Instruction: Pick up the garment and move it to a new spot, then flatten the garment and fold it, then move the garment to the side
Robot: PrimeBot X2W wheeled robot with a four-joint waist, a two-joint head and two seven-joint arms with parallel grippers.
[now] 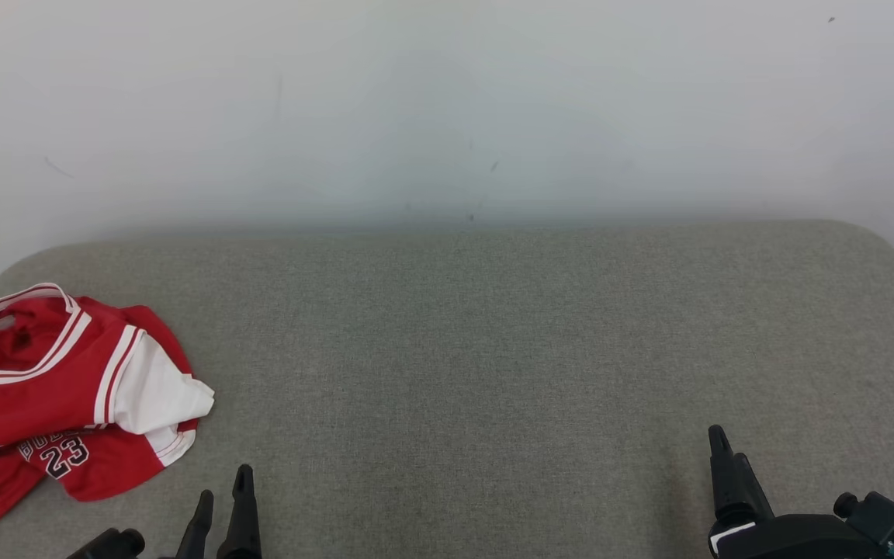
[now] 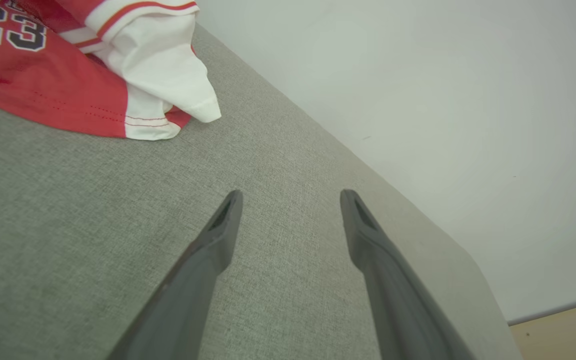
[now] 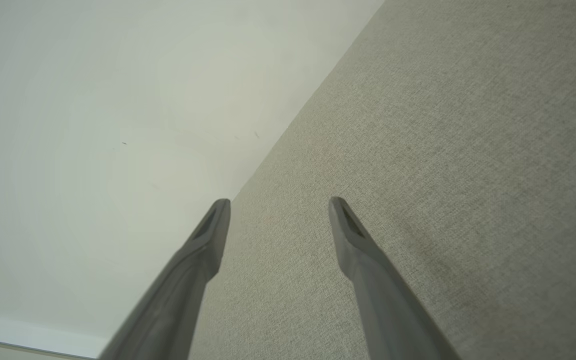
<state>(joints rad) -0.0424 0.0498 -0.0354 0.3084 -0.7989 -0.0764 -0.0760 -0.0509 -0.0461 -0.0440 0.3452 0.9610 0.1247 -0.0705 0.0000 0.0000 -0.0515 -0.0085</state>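
A crumpled red-and-white basketball jersey (image 1: 43, 388) numbered 23 is seen bunched at the frame's lower left, near the edge of a grey fabric-covered desk (image 1: 493, 349). The left tool (image 1: 224, 483) is held open and empty near it, the right tool (image 1: 726, 446) likewise at lower right. Should one layer alone be pinched, the jersey could be dragged off the edge.

The light is bright, soft and even, and the white wall (image 1: 447, 93) shows just a faint grey band of shade where it meets the back of the desk (image 1: 493, 326). In the left wrist view the garment (image 2: 43, 85) lays a thin, soft-edged shadow on the sharply rendered weave, while the long fingers of the left hand (image 2: 290, 192) blur toward the bottom edge. In the right wrist view a dim patch darkens the fabric at the lower right.
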